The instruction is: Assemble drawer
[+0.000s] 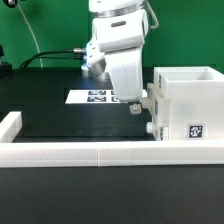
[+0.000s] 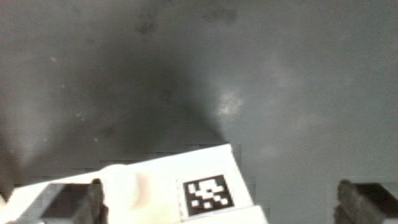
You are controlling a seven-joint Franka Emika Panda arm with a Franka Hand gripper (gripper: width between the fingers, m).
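Observation:
The tall white drawer housing [image 1: 185, 100] stands at the exterior view's right, open on top, with a square tag [image 1: 194, 130] on its front. Two rounded knobs [image 1: 152, 128] stick out of its side facing the gripper. My gripper [image 1: 135, 106] hangs just beside that side, low over the black table. In the wrist view a white tagged part [image 2: 210, 190] with a rounded knob lies between my fingers [image 2: 63, 203], closer to one than the other. The gripper [image 2: 214, 208] is wide open and touches nothing. Separate trays cannot be told apart.
The long low white border wall [image 1: 100, 152] runs along the table's near edge and turns up at the exterior view's left [image 1: 10, 125]. The marker board [image 1: 98, 97] lies flat behind the gripper. A black cable trails at the back left.

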